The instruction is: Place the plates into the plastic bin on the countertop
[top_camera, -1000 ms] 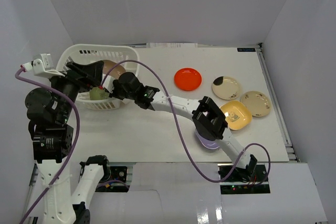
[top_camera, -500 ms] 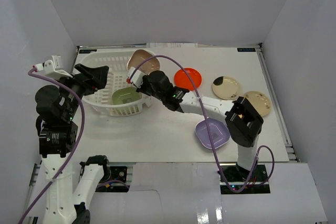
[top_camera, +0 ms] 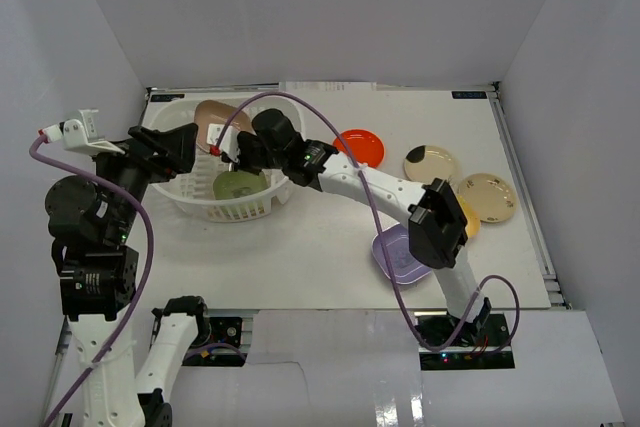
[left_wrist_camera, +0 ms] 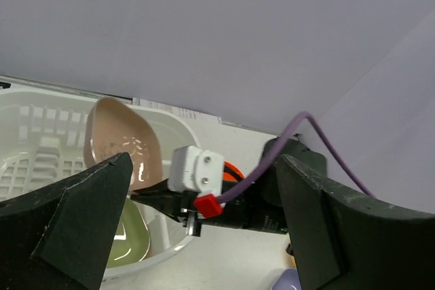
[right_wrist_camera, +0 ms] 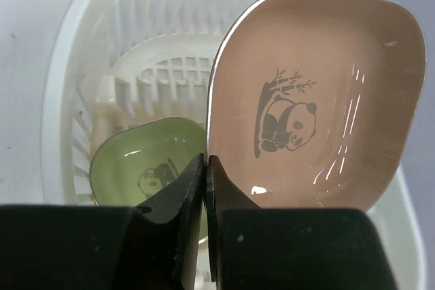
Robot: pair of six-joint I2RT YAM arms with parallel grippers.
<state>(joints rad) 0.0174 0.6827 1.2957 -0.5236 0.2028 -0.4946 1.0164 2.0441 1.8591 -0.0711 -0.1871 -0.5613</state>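
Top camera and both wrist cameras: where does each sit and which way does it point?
Top external: above and behind the bases, looking down on the table; the right arm shows whole, the left is cut off by the bottom edge.
Left wrist: on the left arm, looking across the basket rim at the right gripper; its own open fingers frame the view.
Right wrist: looking down its shut fingers into the basket, at the brown plate they pinch and the green plate below.
Shared: all three show basket and both plates.

Plastic bin (top_camera: 212, 210): far-left base bare, room there. Green plate (right_wrist_camera: 146, 161) fills near-right part. Brown plate (right_wrist_camera: 319, 93), pinched by right gripper (right_wrist_camera: 205, 168), stands tilted above bin, blocks right side. Left gripper (top_camera: 180, 150), jaws wide, hangs over left rim.
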